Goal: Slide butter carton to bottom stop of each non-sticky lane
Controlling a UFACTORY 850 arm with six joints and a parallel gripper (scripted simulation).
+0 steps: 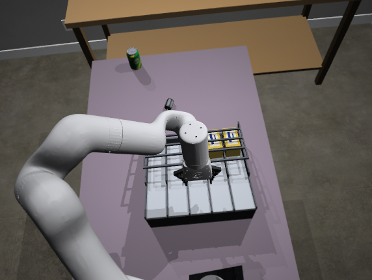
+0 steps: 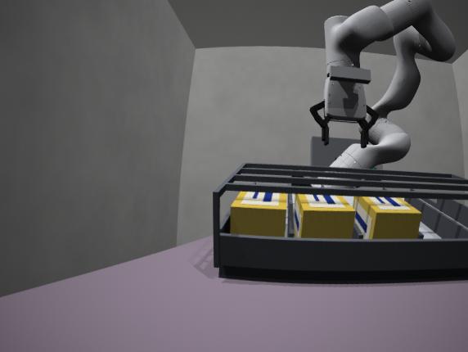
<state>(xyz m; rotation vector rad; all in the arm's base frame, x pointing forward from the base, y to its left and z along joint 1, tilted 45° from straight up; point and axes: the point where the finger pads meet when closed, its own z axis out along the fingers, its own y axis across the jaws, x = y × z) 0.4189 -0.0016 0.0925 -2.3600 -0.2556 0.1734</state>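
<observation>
While the gripper (image 2: 344, 135) hangs above the shelf (image 2: 286, 251), its fingers (image 2: 326, 133) are spread wide, holding nothing.

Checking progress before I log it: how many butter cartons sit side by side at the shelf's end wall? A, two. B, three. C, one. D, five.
B: the exterior view shows three cartons side by side behind the shelf's end wall.

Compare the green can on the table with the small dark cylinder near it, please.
The green can has a green and yellow label and a silver lid; the small dark cylinder is plain dark grey. The can is clearly bigger. The can stands nearer the table's far edge; the cylinder lies nearer the shelf. Both rest on the purple table.
</observation>
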